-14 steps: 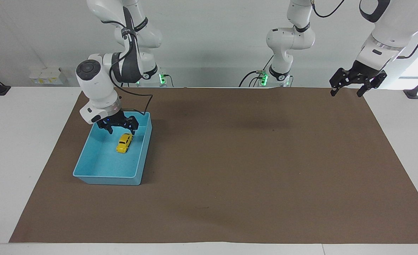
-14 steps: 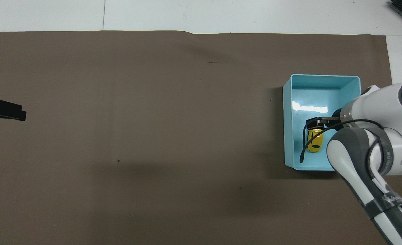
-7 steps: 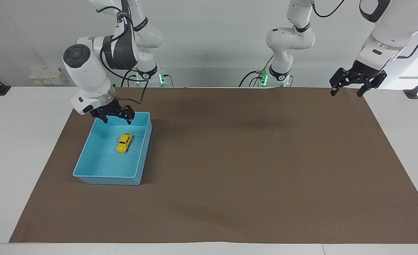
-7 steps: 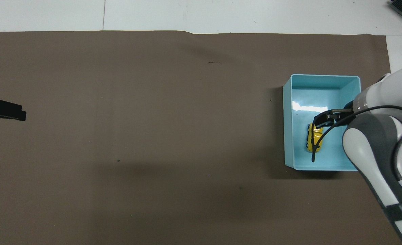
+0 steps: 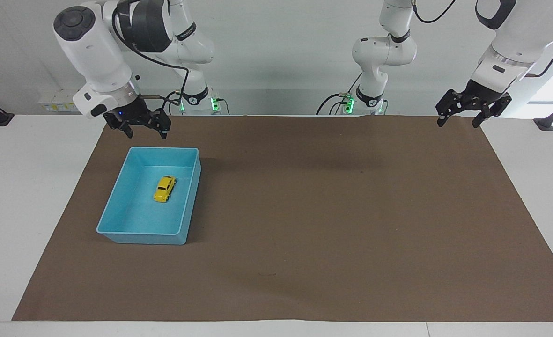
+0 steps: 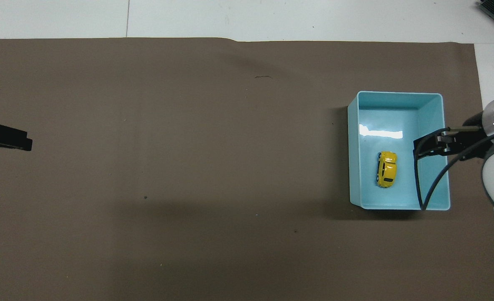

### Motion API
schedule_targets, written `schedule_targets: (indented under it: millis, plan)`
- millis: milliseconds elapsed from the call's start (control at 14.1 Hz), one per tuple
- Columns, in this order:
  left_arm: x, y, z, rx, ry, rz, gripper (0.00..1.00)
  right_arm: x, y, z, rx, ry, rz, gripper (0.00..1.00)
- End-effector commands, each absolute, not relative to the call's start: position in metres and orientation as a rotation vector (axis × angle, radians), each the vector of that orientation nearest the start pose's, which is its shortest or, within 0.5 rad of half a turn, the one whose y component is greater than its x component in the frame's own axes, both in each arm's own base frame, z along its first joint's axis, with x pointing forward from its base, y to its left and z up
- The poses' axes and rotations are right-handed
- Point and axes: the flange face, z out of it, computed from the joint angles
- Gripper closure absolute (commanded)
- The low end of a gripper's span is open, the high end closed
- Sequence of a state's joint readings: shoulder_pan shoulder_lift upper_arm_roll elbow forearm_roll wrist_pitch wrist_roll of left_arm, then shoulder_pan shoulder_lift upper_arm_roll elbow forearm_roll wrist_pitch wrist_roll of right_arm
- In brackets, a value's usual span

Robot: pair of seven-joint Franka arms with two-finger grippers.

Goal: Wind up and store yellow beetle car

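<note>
Sitting on its wheels on the floor of the blue bin (image 5: 117, 213), the yellow beetle car (image 5: 165, 188) lies roughly in the bin's middle, lengthwise along the bin's longer sides and clear of every wall. From overhead I see the same car (image 6: 387, 169) with its dark windows up, apart from the bin's rim (image 6: 353, 150). Nothing touches it.

I have the bin on the brown mat (image 5: 328, 210), toward the right arm's end of the table (image 5: 33, 187).

My right gripper (image 5: 143, 133) hangs in the air with its fingers spread and nothing between them. In the facing view it is above the mat, over the strip between the bin's farther rim and the mat's far edge; overhead, it (image 6: 428, 148) overlaps the bin's side wall. A black cable loops down from its wrist.

My left gripper (image 5: 459, 119) waits up in the air over the mat's corner at the left arm's end, fingers likewise apart and empty. Overhead only its dark tip (image 6: 6, 140) shows at the frame's edge.
</note>
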State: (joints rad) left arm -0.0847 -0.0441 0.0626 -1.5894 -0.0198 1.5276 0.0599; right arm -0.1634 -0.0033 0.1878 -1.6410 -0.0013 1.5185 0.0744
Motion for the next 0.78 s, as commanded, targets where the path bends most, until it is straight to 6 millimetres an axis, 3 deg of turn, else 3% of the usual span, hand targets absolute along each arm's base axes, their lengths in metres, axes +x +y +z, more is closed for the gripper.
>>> schedule_targets:
  millis: [0,707]
  plan:
    - [0.5268,-0.0071,0.6404,-3.151,0.124,0.06,0.0,0.5409,0.0141,0.6133,-3.113,0.054,0.219,0.0]
    - [0.527,-0.0088,0.6405,-3.15,0.127,0.058,0.0,0.5376,0.0136,0.6168,-3.116,0.041,0.212,0.0]
